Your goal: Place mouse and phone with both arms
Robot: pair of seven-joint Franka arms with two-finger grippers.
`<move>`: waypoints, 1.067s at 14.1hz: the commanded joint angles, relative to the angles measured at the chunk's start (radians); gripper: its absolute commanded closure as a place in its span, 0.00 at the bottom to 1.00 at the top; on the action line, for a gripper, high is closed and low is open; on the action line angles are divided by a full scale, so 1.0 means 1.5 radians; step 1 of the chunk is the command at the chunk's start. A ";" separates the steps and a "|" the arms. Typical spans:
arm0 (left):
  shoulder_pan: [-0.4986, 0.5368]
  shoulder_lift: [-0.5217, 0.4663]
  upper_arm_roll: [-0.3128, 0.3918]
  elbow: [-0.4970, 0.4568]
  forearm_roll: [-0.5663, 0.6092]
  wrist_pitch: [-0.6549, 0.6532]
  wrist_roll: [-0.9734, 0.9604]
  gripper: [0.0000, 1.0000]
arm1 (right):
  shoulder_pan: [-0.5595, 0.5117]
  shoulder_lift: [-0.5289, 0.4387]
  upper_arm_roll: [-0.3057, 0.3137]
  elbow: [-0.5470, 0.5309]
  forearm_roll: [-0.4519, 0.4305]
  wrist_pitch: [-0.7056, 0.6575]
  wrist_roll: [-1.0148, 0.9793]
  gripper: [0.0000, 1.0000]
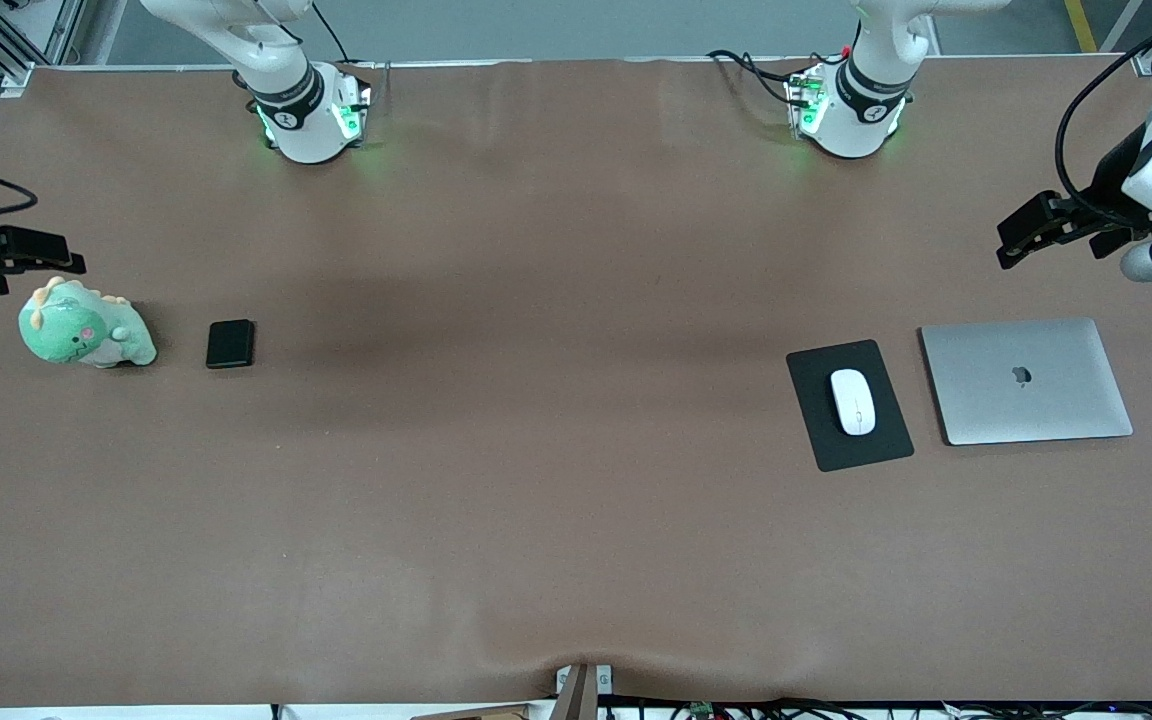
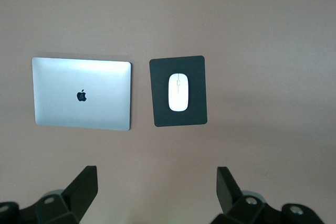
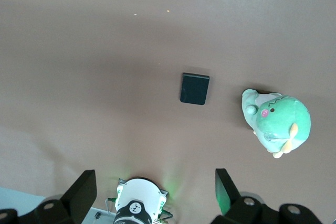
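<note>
The brown table [image 1: 536,450] carries five loose things, one of each. Largest is the closed silver laptop [image 1: 1026,380], lying flat toward the left arm's end. Just beside it, toward the table's middle, lies one black mouse pad [image 1: 826,440], slightly skewed to the laptop's edge. Toward the right arm's end sits one green plush dinosaur [image 1: 84,330], and near it, toward the middle, lies the phone [image 1: 230,344] — flat on the bare cloth, its long axis running from the robots' side toward the front camera, only faintly tilted. Which end is its top cannot be told. The mouse [image 1: 852,401] rests on the mouse pad, around its centre, long axis likewise running from the robots' side toward the front camera, parallel to the pad's long sides; the thin grey line sits on its lower half in the front view.

Two arms, two grippers. The left gripper [image 1: 1061,232] hangs in the air at the left arm's end, above the table by the laptop, jaws apart and empty. The right gripper [image 1: 11,258] hangs at the right arm's end, over the table beside the dinosaur — jaws apart too, holding nothing.
</note>
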 commanded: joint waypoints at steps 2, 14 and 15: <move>0.004 -0.009 -0.002 0.006 0.014 -0.004 0.009 0.00 | 0.010 -0.071 0.016 0.009 -0.006 -0.011 0.001 0.00; 0.004 -0.009 -0.004 0.006 0.014 -0.009 0.011 0.00 | 0.009 -0.216 0.039 -0.182 -0.024 0.067 0.126 0.00; 0.004 -0.009 -0.004 0.006 0.014 -0.009 0.011 0.00 | 0.000 -0.214 0.038 -0.182 -0.021 0.066 0.126 0.00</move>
